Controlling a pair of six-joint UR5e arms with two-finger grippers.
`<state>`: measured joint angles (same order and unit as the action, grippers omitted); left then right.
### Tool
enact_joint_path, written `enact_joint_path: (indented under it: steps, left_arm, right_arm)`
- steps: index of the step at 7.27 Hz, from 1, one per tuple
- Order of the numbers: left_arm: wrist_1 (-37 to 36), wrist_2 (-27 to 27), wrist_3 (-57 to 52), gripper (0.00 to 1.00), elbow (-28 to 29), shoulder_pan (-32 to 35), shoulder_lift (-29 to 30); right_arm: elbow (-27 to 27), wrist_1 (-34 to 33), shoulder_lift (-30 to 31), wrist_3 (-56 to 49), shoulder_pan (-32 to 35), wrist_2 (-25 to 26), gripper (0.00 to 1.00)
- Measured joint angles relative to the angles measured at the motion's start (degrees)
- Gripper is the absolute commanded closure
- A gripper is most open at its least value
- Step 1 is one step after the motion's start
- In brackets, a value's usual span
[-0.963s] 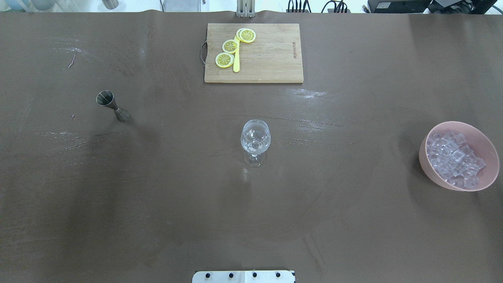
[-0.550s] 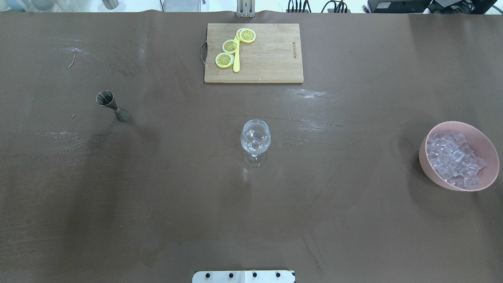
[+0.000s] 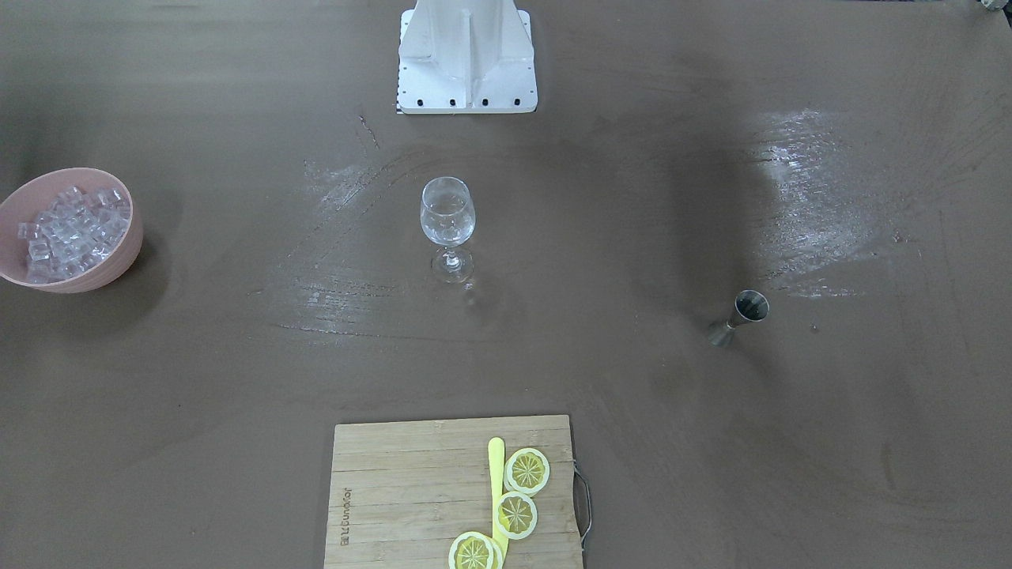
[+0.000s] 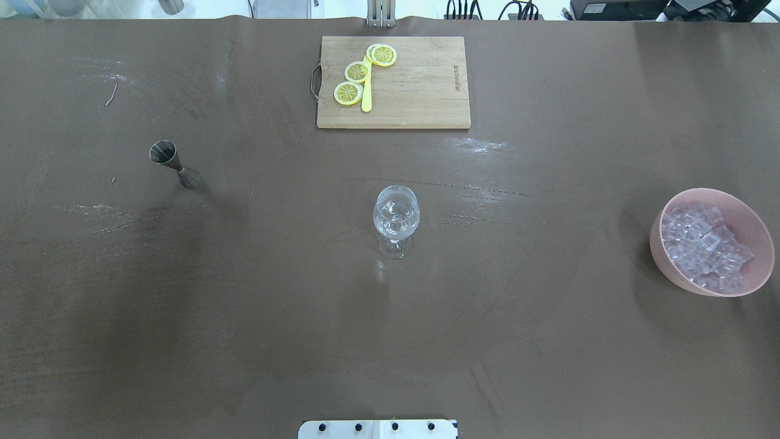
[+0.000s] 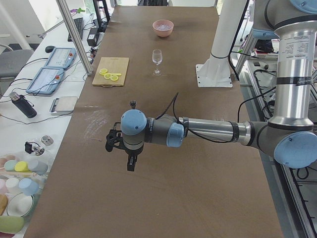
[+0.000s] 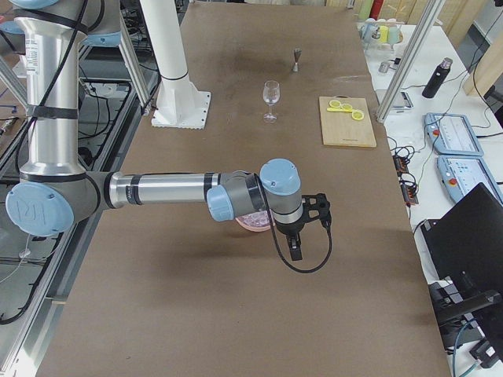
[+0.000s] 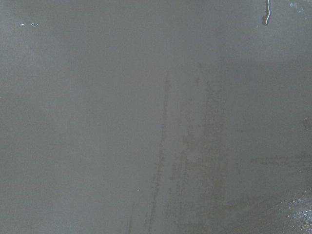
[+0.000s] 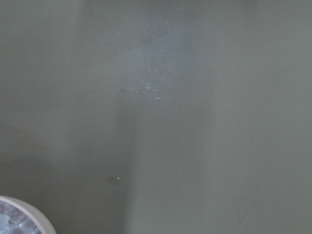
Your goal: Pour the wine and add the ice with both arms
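Note:
An upright clear wine glass point(image 4: 396, 213) stands mid-table, also seen in the front view point(image 3: 447, 213). No wine shows in any view. The ice point(image 4: 704, 244) fills a pink bowl point(image 4: 659, 259) at the table's right end. My left gripper point(image 5: 131, 163) shows only in the exterior left view. It hangs above bare table beyond the jigger point(image 5: 132, 103), and I cannot tell its state. My right gripper point(image 6: 295, 251) shows only in the exterior right view, hanging just past the bowl point(image 6: 253, 224). I cannot tell its state either.
A steel jigger point(image 4: 177, 164) stands left of the glass. A wooden cutting board point(image 4: 414, 91) with three lemon slices point(image 4: 356, 72) and a yellow stick lies at the far edge. The white pedestal base point(image 3: 466, 55) sits at the robot's side.

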<state>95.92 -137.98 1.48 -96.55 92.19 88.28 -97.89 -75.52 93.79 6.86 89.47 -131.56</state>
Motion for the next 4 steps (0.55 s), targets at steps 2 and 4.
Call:
enact_joint_path:
  steps: [2, 4]
  left_arm:
    - [11.48, 0.37, 0.26, 0.02, 2.3, 0.0, 0.32]
    - [19.04, 0.54, 0.1, 0.02, 4.37, 0.0, 0.7]
  right_arm:
    - [0.1, 0.85, -0.01, 2.26, 0.0, -1.5, 0.0]
    - [0.14, 3.02, 0.66, -2.25, 0.0, -1.7, 0.0]
